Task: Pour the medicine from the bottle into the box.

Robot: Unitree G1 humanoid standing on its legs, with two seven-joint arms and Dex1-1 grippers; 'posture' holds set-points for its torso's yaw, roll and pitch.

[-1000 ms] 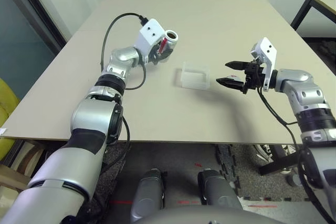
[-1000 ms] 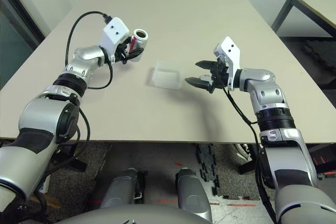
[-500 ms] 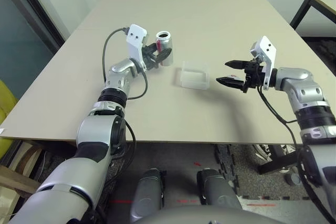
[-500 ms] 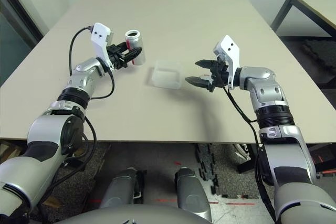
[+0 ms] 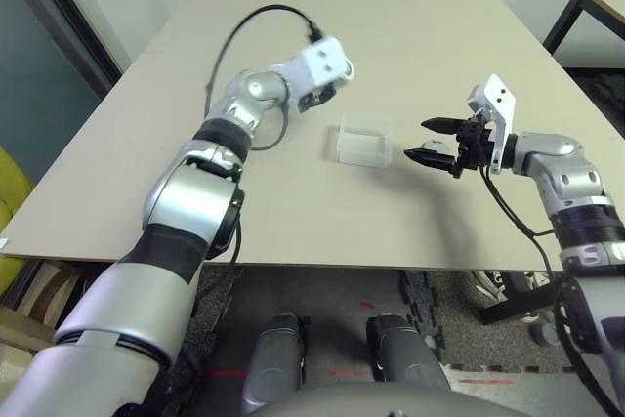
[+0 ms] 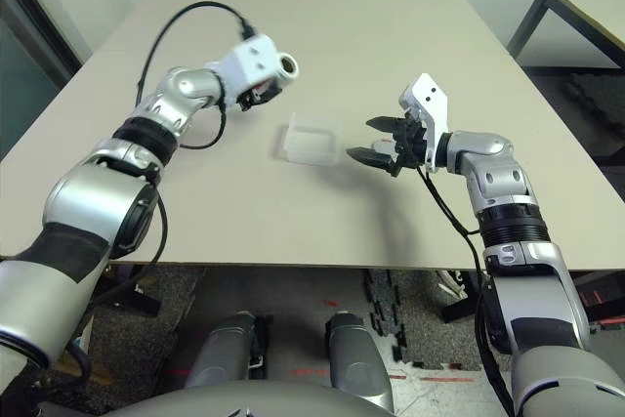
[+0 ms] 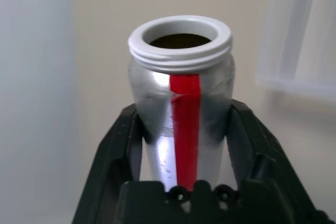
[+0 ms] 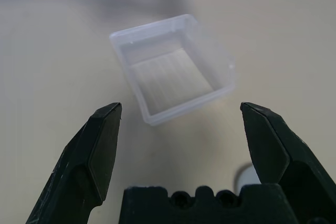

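Bottle [image 7: 181, 103] was clamped between the left gripper [image 7: 184, 145] fingers, cap off, mouth open, not yet over the box. Box [image 8: 173, 66] sat just ahead of the wide-open, empty right gripper [image 8: 181, 124]. Box looked empty; pour judged still pending.

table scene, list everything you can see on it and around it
bottle: one, silver with a red stripe and white open mouth, held above the table beside the box
box: one, clear whitish, on the table between the two arms, looks empty
table: one, beige
second table: one, beige top with black leg, far corner on the robot's right
cap: one, pale and round, on the table under the right end effector, partly hidden
left end effector: black fingers shut on the bottle
right end effector: black fingers open, facing the box
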